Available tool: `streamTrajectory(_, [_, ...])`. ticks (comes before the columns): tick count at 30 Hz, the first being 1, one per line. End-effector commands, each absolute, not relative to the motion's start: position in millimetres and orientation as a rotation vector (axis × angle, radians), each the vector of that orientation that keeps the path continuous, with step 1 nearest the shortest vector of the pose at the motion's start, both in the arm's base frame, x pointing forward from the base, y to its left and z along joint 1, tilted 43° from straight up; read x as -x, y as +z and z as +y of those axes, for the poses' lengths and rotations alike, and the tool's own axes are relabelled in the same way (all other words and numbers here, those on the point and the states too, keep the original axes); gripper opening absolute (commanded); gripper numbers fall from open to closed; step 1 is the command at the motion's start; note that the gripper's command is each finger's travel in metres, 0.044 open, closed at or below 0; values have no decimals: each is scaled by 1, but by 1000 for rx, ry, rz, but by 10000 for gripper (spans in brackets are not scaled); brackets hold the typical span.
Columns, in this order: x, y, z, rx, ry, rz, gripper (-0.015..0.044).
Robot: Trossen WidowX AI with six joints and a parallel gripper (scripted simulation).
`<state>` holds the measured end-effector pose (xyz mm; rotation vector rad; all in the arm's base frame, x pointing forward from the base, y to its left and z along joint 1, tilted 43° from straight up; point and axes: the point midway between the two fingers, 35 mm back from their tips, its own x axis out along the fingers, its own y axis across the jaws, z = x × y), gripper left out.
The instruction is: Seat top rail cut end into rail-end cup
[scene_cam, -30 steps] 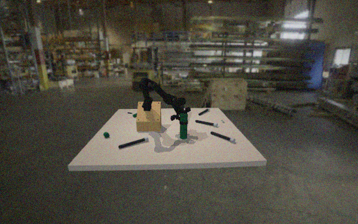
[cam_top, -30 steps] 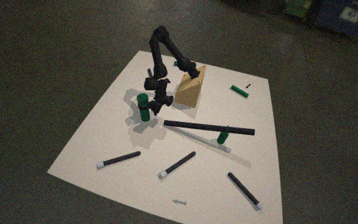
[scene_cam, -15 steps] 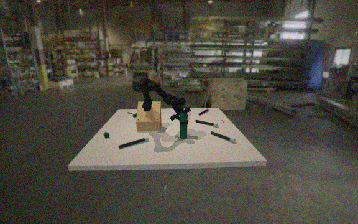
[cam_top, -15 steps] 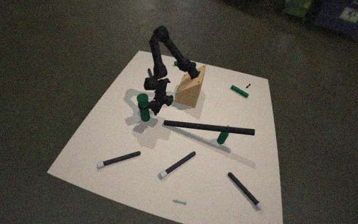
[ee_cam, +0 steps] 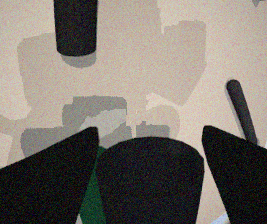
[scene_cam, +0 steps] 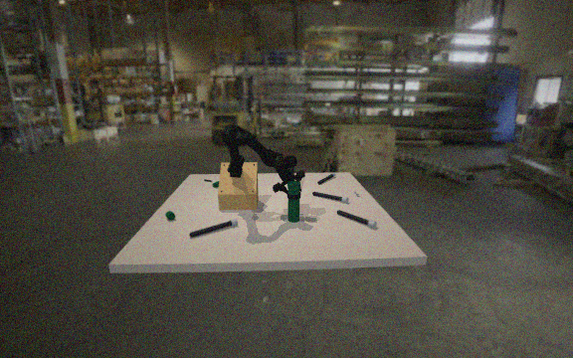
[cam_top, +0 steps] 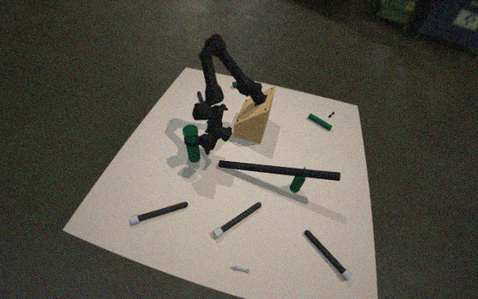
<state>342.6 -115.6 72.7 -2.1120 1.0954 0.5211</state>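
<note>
Rail (cam_top: 279,169) unobstructed; spare bars (cam_top: 237,219) apart.

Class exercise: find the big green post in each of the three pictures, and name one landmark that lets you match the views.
Top: the big green post stands left of centre, beside the gripper.
Exterior: the post stands just right of centre, right of the wooden block.
Wrist: only a green sliver shows at the bottom, between dark shapes.
Shared landmark: the long dark rail's end near the post.

Your one black six-joint arm (cam_top: 218,62): elbow raised high, forearm sloping down toward 7 o'clock. Black parallel-jaw gripper (cam_top: 207,143): pointing downward, jaws parted, holding nothing.
</note>
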Motion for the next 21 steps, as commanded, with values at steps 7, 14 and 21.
streamTrajectory(7, [-341, 73, -83, 2107, 522, 1095, 440])
streamTrajectory(14, [-338, 74, -62, 2112, 518, 1093, 440])
streamTrajectory(21, [-339, 67, -36, 1809, 366, 1093, 440])
